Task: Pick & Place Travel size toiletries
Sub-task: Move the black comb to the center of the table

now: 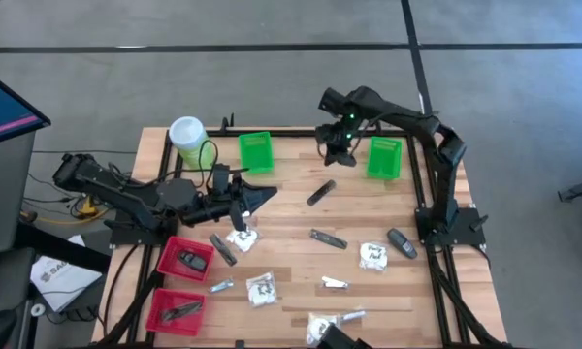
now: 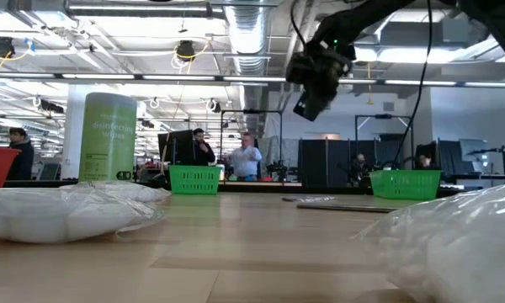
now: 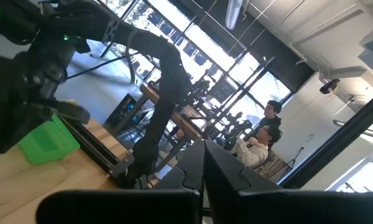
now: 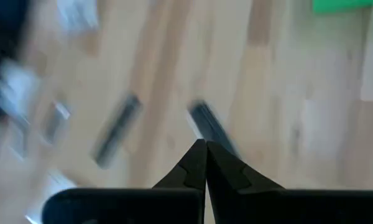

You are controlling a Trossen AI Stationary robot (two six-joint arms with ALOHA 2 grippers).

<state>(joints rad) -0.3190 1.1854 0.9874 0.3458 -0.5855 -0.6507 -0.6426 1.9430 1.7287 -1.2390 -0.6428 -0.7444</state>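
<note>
The travel size toiletries lie scattered on the wooden table [image 1: 301, 213]. They include white packets [image 1: 372, 256] [image 1: 262, 289], dark sticks [image 1: 321, 193] [image 1: 327, 238], a dark oval piece [image 1: 402, 242] and silvery sachets [image 1: 335, 282]. My right gripper [image 1: 336, 155] hangs high over the table's far middle, slanting down, shut and holding nothing. In its wrist view its shut fingertips [image 4: 205, 146] stand above two dark sticks [image 4: 117, 127] [image 4: 208, 124]. My left gripper [image 1: 270, 192] is raised at the left, pointing level toward the right, shut and holding nothing [image 3: 204, 148].
Two green baskets [image 1: 256, 152] [image 1: 384, 157] stand at the far edge, with a light-green canister [image 1: 187, 139] at the far left. Two red baskets [image 1: 184, 257] [image 1: 175, 310] at the near left hold dark items. People show in the room beyond [image 2: 248, 160].
</note>
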